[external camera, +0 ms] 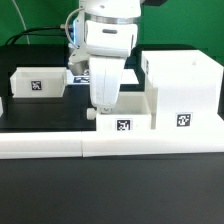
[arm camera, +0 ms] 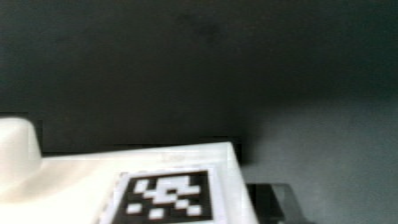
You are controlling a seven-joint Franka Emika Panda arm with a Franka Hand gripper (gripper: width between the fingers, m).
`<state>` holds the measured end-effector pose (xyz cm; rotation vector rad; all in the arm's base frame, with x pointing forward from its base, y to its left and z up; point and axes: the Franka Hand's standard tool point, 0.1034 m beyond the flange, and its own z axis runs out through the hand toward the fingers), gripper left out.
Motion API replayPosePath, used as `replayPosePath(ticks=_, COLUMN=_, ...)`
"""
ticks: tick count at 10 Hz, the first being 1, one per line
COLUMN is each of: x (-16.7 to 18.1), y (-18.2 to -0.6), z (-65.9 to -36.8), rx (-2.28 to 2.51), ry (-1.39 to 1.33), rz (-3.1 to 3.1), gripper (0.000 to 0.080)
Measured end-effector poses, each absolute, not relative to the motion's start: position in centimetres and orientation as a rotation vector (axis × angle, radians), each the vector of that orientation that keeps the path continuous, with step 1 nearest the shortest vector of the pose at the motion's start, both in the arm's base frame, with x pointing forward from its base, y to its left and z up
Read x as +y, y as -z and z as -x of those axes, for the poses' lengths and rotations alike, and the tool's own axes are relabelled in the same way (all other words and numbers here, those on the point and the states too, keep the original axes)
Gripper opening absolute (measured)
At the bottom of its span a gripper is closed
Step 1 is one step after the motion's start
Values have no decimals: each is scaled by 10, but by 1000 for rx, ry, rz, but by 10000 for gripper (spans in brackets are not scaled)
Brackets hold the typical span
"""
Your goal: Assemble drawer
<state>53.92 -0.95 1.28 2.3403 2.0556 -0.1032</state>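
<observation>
Assembly looks barely begun. Exterior view: one case stands well apart from the gripper. Two trays lie outside it, the near tray right at the fingers and the far tray well apart on the opposite side. Wrist view: one tagged white face lies close below; I cannot tell whether the fingers are spread or pressed together.

We read no words, numbers or brands. Only black-and-white code tags show: one on the case, one on the near tray beside the case, one on the far tray well apart from the case, one flat on the table behind the near tray, and the close-up tag in the wrist view.
</observation>
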Motion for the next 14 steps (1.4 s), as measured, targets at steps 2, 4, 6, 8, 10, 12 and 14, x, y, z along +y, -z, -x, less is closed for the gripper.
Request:
replayPosePath(ticks=2, x=-9, y=-13, z=-540, rx=2053, ry=93, rz=-2337, gripper=74)
replayPosePath(ticks=4, x=-10, y=-12, z=-539, rx=2046, ry=78, rz=-2332, gripper=74)
replayPosePath(ticks=6, x=-10, y=-12, z=-540, rx=2046, ry=76, rz=-2331, gripper=74)
replayPosePath(ticks=8, x=-5, y=-15, z=-545, rx=2048, ry=59, rz=-2315, gripper=74)
replayPosePath(ticks=10, x=-7, y=-14, z=-544, rx=2048, ry=63, rz=-2317, gripper=74)
replayPosePath(ticks=12, x=-4, y=-13, z=-545, rx=2065, ry=73, rz=-2304, gripper=74)
replayPosePath(ticks=14, x=3, y=-13, z=-545, rx=2081, ry=78, rz=-2296, gripper=74)
